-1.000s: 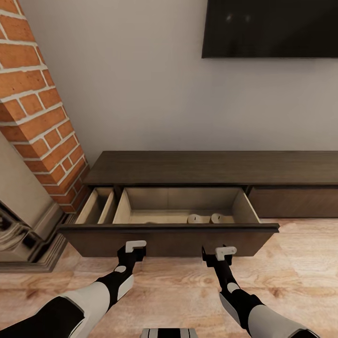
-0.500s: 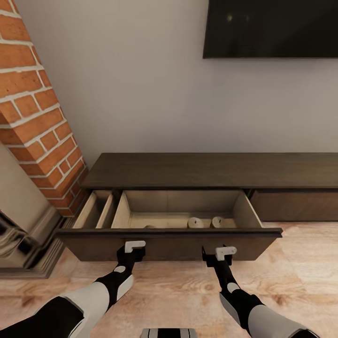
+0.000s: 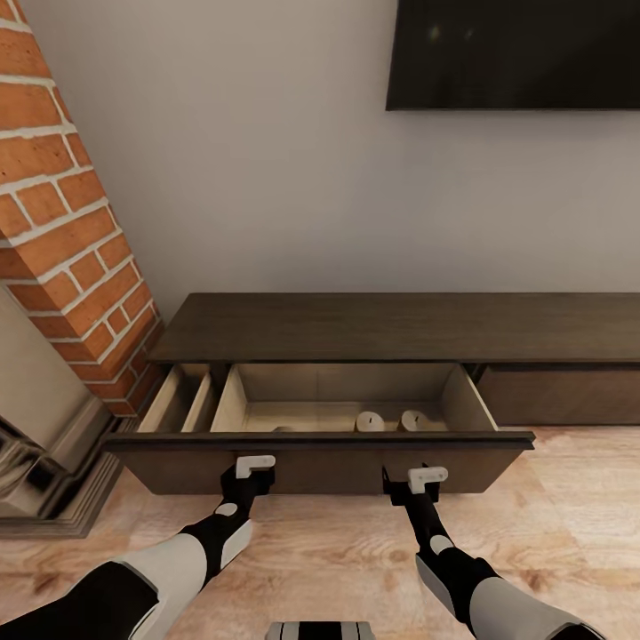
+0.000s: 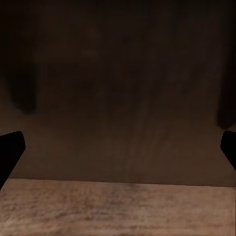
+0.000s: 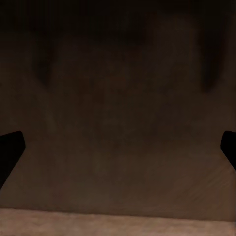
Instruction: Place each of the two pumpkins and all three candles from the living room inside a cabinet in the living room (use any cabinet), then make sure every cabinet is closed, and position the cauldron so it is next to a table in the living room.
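- I hold both grippers, left [image 3: 255,464] and right [image 3: 425,476], spread wide and empty against the open drawer front [image 3: 320,458].
- Two candles [image 3: 370,420] lie inside at 12 o'clock.
- Closing step, I judge: push evenly forward.

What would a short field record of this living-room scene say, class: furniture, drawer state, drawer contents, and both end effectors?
furniture: long low dark-brown wooden cabinet under a wall-mounted black screen
drawer: pulled-out drawer, pale interior
contents: two short cylindrical candles visible
left end effector: open, facing drawer front
right end effector: open, facing drawer front
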